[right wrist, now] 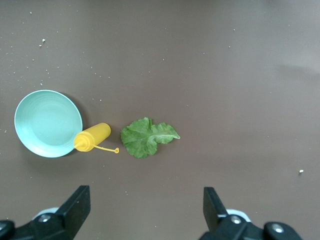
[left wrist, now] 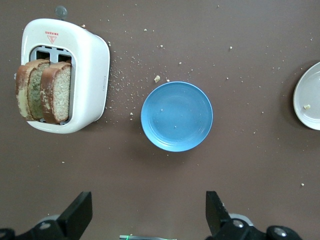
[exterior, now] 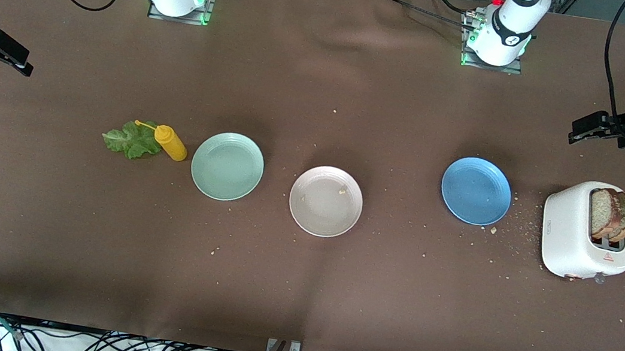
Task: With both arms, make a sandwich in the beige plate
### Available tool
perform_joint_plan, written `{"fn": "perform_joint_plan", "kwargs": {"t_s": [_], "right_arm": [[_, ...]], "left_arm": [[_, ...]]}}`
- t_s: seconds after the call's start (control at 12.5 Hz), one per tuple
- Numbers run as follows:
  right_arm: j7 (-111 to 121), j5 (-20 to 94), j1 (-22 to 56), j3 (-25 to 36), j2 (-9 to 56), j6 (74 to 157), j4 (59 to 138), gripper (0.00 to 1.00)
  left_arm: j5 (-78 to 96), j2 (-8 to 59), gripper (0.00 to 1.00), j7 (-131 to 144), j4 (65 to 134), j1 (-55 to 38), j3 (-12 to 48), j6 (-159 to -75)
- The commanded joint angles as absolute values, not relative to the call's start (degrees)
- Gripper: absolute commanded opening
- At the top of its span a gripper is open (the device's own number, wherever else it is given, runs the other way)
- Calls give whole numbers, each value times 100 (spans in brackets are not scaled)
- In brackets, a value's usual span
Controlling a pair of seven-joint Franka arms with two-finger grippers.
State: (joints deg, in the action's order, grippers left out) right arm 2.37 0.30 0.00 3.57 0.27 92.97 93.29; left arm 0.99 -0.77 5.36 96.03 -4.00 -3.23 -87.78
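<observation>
Front view: beige plate (exterior: 326, 201) lies well apart from both grippers' open fingers (exterior: 577, 133).

Three plates sit in a row across the table: the beige plate (exterior: 326, 201) lies between the mint plate (exterior: 227, 165), toward the right arm's end, and the blue plate (exterior: 476, 190). The lettuce leaf (exterior: 131, 139) lies close to a bottle (exterior: 170, 142) just beside the mint plate. Two bread slices (exterior: 613, 214) stand in the toaster (exterior: 572, 240) near the blue plate.
</observation>
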Motion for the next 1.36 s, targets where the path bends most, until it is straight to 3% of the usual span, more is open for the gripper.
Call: {"fn": "perform_joint_plan", "kwargs": {"t_s": [0.0, 0.4, 0.72, 1.28], "right_arm": [[237, 123, -53, 352, 70, 9185, 9193, 100], [272, 123, -70, 369, 175, 9132, 9185, 100], [264, 132, -53, 369, 483, 8500, 8747, 100], [185, 62, -9, 352, 501, 8569, 8719, 100]], "left_arm": [[272, -79, 100, 536, 9606, -378, -343, -8815], [272, -79, 100, 545, 9606, -378, -334, -8815], [281, -79, 100, 536, 9598, -378, -343, -8815], [272, -79, 100, 536, 9606, -378, -334, -8815]]}}
